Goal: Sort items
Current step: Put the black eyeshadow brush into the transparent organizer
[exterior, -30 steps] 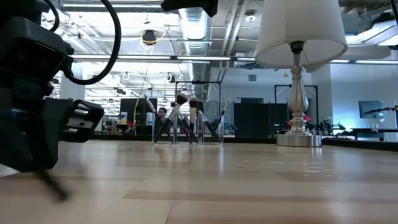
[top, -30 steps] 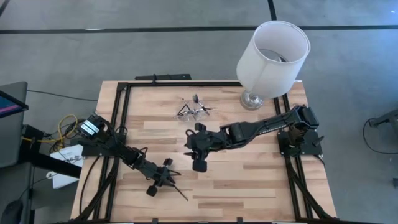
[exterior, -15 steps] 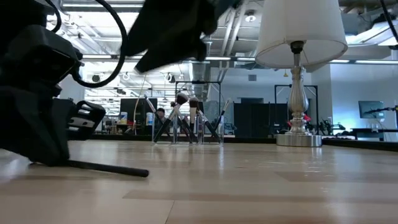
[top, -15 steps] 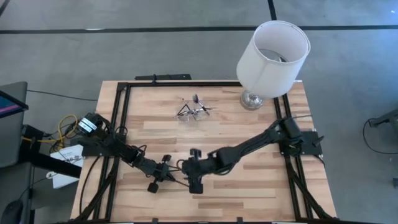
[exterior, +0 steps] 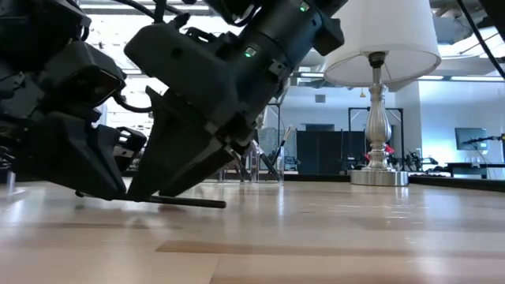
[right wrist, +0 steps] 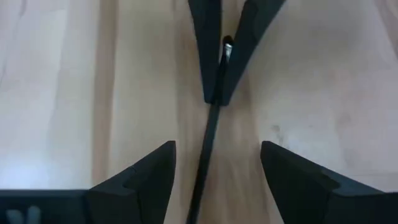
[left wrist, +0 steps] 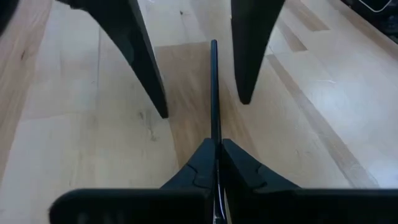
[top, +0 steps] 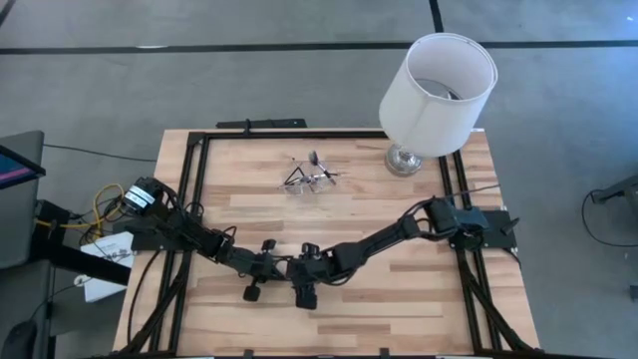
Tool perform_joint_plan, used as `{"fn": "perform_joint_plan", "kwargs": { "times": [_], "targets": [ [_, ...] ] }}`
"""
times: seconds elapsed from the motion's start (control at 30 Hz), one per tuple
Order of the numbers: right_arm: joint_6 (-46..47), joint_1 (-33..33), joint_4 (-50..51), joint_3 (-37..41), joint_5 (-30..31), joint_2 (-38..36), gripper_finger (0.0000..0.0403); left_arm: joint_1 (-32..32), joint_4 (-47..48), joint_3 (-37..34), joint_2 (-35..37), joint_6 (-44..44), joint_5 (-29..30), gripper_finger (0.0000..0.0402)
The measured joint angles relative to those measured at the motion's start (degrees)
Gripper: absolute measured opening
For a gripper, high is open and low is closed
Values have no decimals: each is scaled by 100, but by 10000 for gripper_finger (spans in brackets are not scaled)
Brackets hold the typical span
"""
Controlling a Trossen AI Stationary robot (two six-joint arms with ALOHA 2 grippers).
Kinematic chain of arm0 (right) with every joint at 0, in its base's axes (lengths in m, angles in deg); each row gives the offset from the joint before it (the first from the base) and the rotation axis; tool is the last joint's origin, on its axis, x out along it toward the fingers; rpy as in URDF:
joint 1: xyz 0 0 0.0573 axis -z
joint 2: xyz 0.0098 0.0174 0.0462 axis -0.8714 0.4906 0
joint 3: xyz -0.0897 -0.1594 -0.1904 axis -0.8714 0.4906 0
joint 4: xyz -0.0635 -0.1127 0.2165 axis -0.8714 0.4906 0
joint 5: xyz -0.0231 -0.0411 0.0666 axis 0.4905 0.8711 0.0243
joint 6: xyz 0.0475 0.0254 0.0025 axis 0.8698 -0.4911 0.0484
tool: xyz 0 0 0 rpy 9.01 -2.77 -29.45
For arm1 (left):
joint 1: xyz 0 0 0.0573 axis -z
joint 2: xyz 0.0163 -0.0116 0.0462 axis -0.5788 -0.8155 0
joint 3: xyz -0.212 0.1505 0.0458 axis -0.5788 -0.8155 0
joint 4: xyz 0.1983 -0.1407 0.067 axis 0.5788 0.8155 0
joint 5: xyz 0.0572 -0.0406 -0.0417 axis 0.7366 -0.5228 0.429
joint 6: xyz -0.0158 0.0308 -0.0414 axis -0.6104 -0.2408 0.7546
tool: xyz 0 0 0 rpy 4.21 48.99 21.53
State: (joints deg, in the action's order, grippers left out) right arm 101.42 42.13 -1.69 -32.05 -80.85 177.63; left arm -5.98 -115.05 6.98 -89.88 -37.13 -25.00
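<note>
My left gripper (left wrist: 216, 149) is shut on one slim black-handled brush (left wrist: 213, 87) low over the table's near middle (top: 282, 267). The handle points toward the table's right. My right gripper (right wrist: 217, 146) is open, facing the left one. Its two fingers (left wrist: 146, 68) stand on either side of the handle without touching it. The other brushes stand in a small clear container (top: 309, 177) at the far middle. It is half hidden behind the right gripper in the low view (exterior: 276, 158). My left gripper pinches the brush's thin black handle (left wrist: 214, 134) between its two fingertips. The silvery ferrule (right wrist: 227, 48) shows farther back between the fingers. The fingers come nearly level from the table's left and lie along the brush. The handle (exterior: 185, 202) sticks out almost level, just above the wood.
A big lamp with a white shade (top: 436, 85) stands on its silvery base (top: 404, 160) at the far right, and shows in the low view (exterior: 379, 95). A black frame (top: 194, 170) borders the table. Bare wood (top: 399, 299) lies near right.
My right gripper has gone from the table's middle toward the near left and down, until its open fingers flank the brush. My left gripper has shifted a little toward the right and far side. It has swung the brush from slanting toward the near edge to pointing right.
</note>
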Motion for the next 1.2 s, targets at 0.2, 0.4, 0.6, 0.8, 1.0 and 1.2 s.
{"fn": "perform_joint_plan", "kwargs": {
  "times": [0.2, 0.4, 0.6, 0.8, 1.0, 1.2],
  "targets": [
    [1, 153, 2, 0, -154, 0, 182, 0, -42, 5, 3, -7, 129, 15],
    [1, 251, 12, 0, -499, 0, 112, 2, -156, 12, 9, -34, 394, 13],
    [1, 317, 52, 0, -667, 0, 60, 2, -280, 12, 11, -39, 438, 15],
    [-58, 326, 50, 0, -672, 4, 10, 2, -363, 12, 11, 17, 449, 25],
    [-155, 326, 146, -5, -655, 7, 15, 2, -396, 14, 11, 13, 420, 48],
    [-83, 353, 534, -4, -547, -118, 11, 4, -427, 18, 300, 542, 1472, 76]
  ]
}}
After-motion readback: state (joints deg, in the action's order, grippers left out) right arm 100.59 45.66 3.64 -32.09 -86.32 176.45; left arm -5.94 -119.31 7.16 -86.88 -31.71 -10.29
